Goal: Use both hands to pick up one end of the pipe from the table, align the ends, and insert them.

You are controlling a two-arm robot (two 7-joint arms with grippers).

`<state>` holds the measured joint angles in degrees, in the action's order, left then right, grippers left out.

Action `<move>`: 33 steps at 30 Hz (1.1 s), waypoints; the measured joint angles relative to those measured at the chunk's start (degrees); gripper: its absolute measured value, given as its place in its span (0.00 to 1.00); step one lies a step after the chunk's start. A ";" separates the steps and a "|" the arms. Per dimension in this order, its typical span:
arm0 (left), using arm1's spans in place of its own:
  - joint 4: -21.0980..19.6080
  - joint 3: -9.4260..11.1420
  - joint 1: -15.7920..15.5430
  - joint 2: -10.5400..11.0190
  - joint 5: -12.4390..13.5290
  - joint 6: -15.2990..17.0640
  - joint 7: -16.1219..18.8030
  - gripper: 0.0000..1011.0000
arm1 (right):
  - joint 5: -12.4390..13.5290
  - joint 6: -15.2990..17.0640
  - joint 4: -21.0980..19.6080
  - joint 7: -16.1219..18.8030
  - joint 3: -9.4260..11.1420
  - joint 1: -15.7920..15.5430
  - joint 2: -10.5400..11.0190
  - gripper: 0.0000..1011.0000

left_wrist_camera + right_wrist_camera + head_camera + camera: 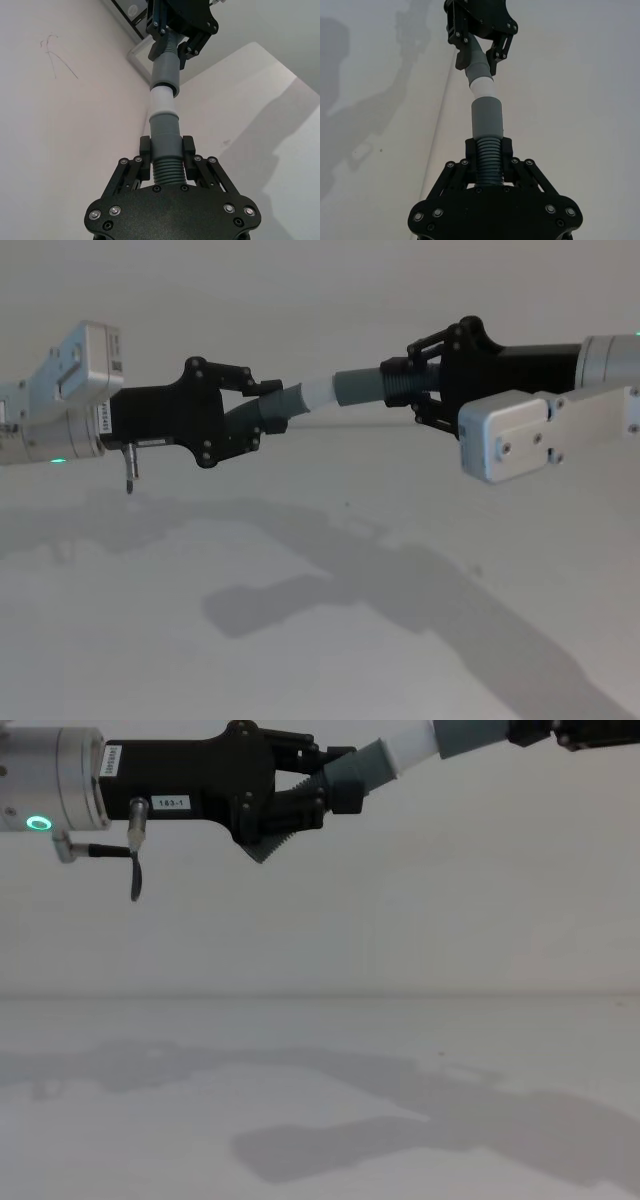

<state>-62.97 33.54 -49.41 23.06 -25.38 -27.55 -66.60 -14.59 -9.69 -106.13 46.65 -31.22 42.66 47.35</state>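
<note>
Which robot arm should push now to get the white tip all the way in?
Probably the right. Its tool holds the socket piece in line with the white tip. The left tool grips its piece at a bend, so it better holds steady.

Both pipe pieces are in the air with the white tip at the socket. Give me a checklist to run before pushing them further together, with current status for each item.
1. Left gripper shut on its grey piece: ok.
2. Right gripper shut on the socket piece: ok.
3. White tip inside the socket mouth: ok, entered.
4. Tip fully seated: not ok, white band exposed.
5. Axes in line: not ok, left piece is angled at the joint in the right wrist view.
6. Both pieces lifted off the table: ok.
</note>
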 joint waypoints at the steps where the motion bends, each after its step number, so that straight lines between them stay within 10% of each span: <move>1: 0.00 0.00 0.00 0.00 0.00 0.00 0.00 0.33 | 0.02 0.04 0.03 0.02 -0.08 0.09 -0.03 0.25; 33: -0.01 0.00 0.00 0.00 -0.03 0.00 0.06 0.34 | 0.16 0.72 2.49 1.31 -2.85 4.31 -1.83 0.25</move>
<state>-62.98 33.54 -49.41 23.06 -25.42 -27.55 -66.54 -14.43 -8.97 -103.65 47.96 -34.06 46.98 45.53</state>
